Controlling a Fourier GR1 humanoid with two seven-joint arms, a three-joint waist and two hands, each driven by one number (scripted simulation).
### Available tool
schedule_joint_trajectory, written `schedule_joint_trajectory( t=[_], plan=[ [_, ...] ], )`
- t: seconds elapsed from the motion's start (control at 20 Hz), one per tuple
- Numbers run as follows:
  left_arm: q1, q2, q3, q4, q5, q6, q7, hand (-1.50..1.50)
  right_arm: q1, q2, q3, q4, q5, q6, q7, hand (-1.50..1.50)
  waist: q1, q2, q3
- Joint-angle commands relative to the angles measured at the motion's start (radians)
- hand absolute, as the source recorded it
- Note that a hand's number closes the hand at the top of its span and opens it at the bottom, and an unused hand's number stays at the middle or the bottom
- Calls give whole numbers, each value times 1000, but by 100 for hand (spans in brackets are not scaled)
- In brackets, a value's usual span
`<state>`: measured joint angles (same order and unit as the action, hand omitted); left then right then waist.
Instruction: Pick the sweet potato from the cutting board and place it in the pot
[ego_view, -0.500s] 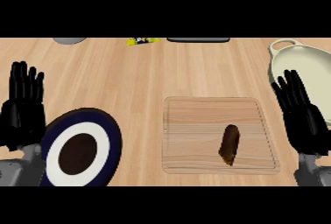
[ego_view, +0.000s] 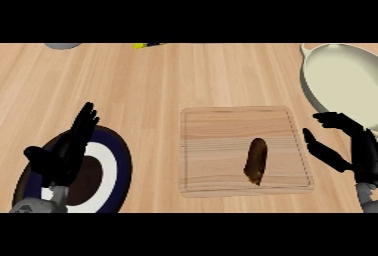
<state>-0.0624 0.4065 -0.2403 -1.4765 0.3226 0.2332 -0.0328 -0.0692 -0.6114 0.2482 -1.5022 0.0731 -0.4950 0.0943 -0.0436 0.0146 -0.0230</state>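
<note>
- The sweet potato (ego_view: 256, 161) lies on the cutting board (ego_view: 214, 130), right of centre in the frame, in the board's lower right part, nothing touching it.
- It lies nearly upright in the picture, its lower tip leaning a little left and close to the board's bottom edge. That puts its long side toward the right hand, which looks handy for a side-on grasp.
- The right hand (ego_view: 347, 147) sits at the right edge of the frame, just off the board's right rim. Thumb and fingers are spread apart, holding nothing, with the gap facing left toward the vegetable. To my eye that is a hand shaped to close around it, not yet in contact.
- The pot (ego_view: 314, 82), pale and cream-coloured, fills the upper right corner, just above that same hand. So the carry looks short: up and slightly right from the board.
- The left hand (ego_view: 70, 145) shows at the lower left, fingers straight and relaxed, pointing up the frame, resting over the dark-rimmed plate (ego_view: 118, 155). It holds nothing and sits well apart from the board.
- Now the vegetable itself: dark brown, long and slim, tapered at both ends, with a lighter orange-brown patch near the lower tip.
- It looks narrow against the hand, so I judge the fingers must close well in to trap it.
</note>
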Motion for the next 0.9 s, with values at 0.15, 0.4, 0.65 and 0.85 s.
schedule_joint_trajectory(
  t=[0.15, 0.4, 0.65, 0.85],
  plan=[
    [14, -6, -123, 53, -12, -90, 98, 0, -55, 75, 128, -75, 454, -362, 31, -150, 12, -19, 13],
    [-20, 11, -114, 54, 3, -123, 134, 0, -59, 168, 225, -49, 718, -275, 344, -150, 21, -23, 10],
    [-25, -1, -123, 72, -12, -117, 130, 0, -92, 279, 225, -51, 850, -106, 667, -150, 14, -27, 10],
    [-32, 11, -113, 84, 7, -155, 136, 0, -197, 440, 244, -72, 999, 40, 951, -150, 35, -24, 15]
  ],
)
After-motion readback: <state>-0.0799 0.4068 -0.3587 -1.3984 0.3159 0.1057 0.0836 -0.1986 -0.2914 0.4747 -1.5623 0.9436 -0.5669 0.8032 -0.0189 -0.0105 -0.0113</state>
